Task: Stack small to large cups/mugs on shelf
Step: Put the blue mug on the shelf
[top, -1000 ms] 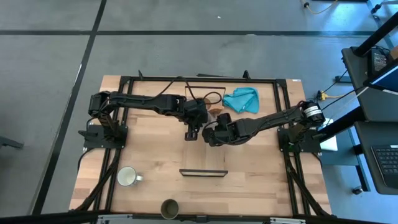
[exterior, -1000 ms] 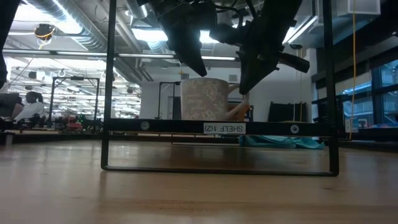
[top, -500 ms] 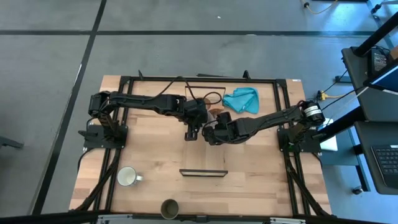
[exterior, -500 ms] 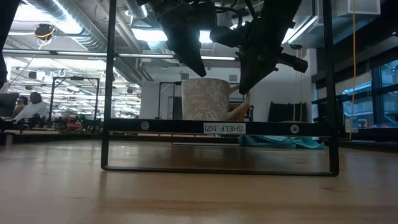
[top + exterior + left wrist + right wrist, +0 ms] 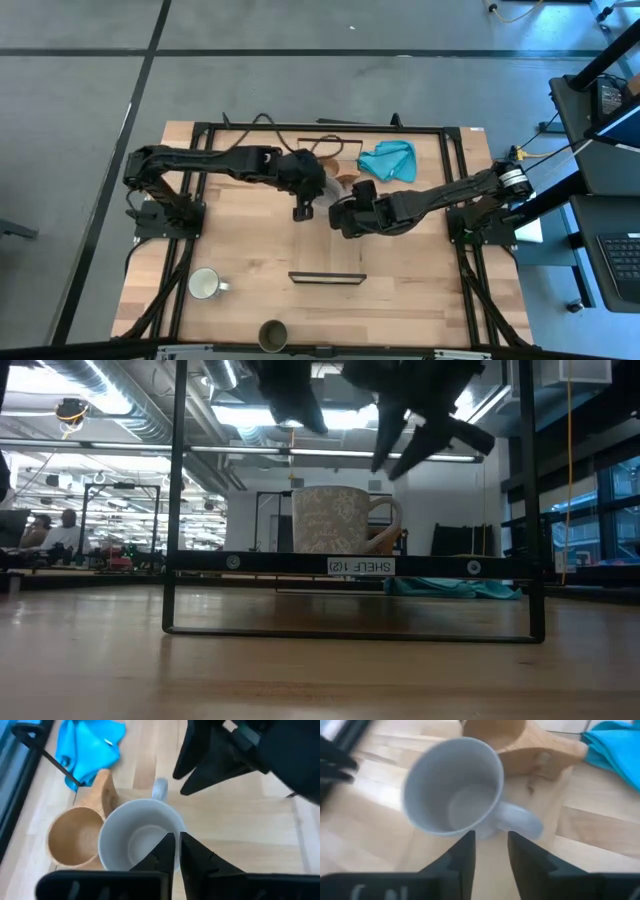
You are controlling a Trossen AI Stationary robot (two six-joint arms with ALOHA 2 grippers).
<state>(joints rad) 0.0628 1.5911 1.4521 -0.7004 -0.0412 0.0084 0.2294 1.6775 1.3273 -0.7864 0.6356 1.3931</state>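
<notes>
- The left end effector [image 5: 301, 212] is seen hovering above the grey mug [image 5: 141, 839], its fingers [image 5: 165, 851] nearly together with a thin slit between them, nothing held.
- The right end effector [image 5: 337, 216] is held just beside it over the same mug, its fingers [image 5: 465, 851] parted with a clear gap, gripping nothing.
- The grey mug is found upright on the shelf [image 5: 250, 240], mouth up, its handle [image 5: 517, 820] turned toward the right end effector.
- The tan wooden cup [image 5: 72, 837] is seen touching the grey mug on its far side, with a blue cloth [image 5: 388, 160] near it.
- The shelf [image 5: 327, 277] is placed in the middle of the tabletop, both cups resting on its far half.
- The pale mug [image 5: 205, 285] is noted near the left front of the tabletop, and the dark olive cup [image 5: 272, 334] at the front edge.
</notes>
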